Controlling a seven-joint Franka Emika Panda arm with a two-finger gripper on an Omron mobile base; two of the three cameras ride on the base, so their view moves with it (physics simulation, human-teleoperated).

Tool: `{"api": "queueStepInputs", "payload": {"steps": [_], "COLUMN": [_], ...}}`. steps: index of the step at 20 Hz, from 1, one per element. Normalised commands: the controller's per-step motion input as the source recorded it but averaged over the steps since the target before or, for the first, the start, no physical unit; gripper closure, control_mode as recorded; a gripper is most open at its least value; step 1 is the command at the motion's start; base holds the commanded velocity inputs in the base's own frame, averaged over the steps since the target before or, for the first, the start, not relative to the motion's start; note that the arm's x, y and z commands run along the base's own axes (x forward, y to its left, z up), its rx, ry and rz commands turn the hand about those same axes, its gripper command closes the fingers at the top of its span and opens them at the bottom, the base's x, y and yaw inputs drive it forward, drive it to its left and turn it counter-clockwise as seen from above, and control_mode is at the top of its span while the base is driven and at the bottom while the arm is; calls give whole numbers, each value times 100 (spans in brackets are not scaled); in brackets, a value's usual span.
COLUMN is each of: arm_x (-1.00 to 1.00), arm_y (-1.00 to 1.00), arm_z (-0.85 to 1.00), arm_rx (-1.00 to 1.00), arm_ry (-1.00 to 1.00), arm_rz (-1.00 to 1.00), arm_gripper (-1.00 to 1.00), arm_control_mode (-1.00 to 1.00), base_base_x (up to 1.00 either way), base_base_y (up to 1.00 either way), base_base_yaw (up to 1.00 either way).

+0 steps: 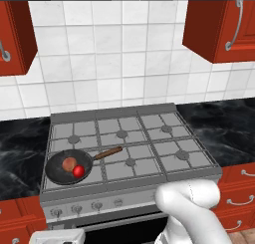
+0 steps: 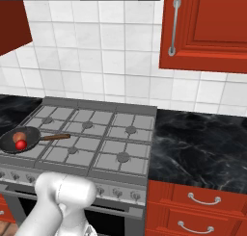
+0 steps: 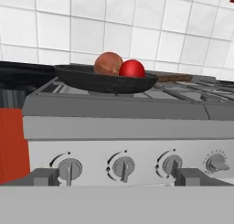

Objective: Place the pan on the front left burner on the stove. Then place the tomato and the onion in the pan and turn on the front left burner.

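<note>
Facing the stove's (image 3: pixel 114 111) knob row with gripper (image 3: pixel 117 176) jaws spread wide and empty, tomato (image 3: pixel 131 69) and onion (image 3: pixel 109 63) already in the pan (image 3: pixel 105 80) on the front left burner (image 1: pixel 59 174), risking a twist of the wrong knob among near-identical neighbours.

The pan (image 3: pixel 107 80) hides the front left burner beneath.

Pan (image 3: pixel 105 80) holds onion (image 3: pixel 108 64) and tomato (image 3: pixel 132 68) above knobs (image 3: pixel 124 166).
</note>
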Motion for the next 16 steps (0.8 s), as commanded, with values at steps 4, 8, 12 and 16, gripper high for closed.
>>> {"api": "queueStepInputs", "payload": {"steps": [4,8,12,16], "arm_x": [25,28,33,29], "arm_y": [1,3,6,7], "arm_z": [-10,-15,-26,-32], "arm_rx": [0,0,0,0], "arm_ry": [0,0,0,0], "arm_rz": [-1,-1,0,0], "arm_gripper": [-100,-100,-100,-100], "arm_control_mode": [-100,-100,-100,-100], "base_base_x": [0,0,0,0], "base_base_y": [0,0,0,0], "base_base_yaw": [0,0,0,0]}}
